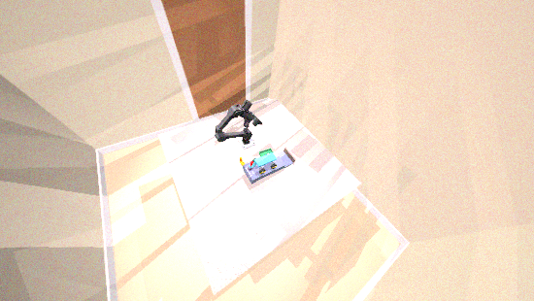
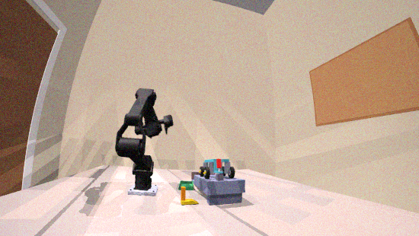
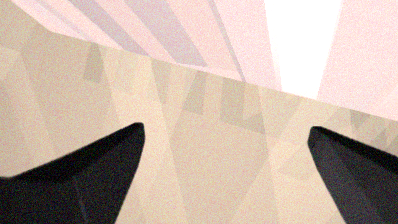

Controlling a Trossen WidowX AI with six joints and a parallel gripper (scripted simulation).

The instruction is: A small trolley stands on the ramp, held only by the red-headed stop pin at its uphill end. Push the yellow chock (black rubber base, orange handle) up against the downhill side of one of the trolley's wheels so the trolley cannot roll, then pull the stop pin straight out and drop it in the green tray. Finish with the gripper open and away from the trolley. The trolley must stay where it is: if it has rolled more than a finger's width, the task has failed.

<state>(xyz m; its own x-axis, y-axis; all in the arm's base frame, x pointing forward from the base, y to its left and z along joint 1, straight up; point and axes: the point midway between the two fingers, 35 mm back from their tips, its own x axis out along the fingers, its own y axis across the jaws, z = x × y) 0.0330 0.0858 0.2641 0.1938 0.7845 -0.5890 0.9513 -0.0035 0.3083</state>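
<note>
A small teal trolley [image 2: 215, 166] [image 1: 266, 157] with black wheels stands on the grey-blue ramp [image 2: 225, 188] [image 1: 257, 176]. The red-headed stop pin [image 2: 219, 164] [image 1: 251, 163] stands at its near end. The yellow chock [image 2: 187, 199] [image 1: 241, 161] with its upright orange handle lies on the table in front of the ramp's left corner, apart from the wheels. The green tray [image 2: 186, 185] [image 1: 266, 151] lies beside the ramp. My gripper [image 2: 167, 122] [image 1: 256, 121] [image 3: 225, 132] is open and empty, held high near the arm's base, well away from the trolley. The wrist view shows only floor and wall between the fingers.
The arm's base [image 2: 142, 188] stands left of the ramp on the pale table [image 2: 286, 213]. Walls close the room behind; a brown door [image 1: 209, 53] is at the back.
</note>
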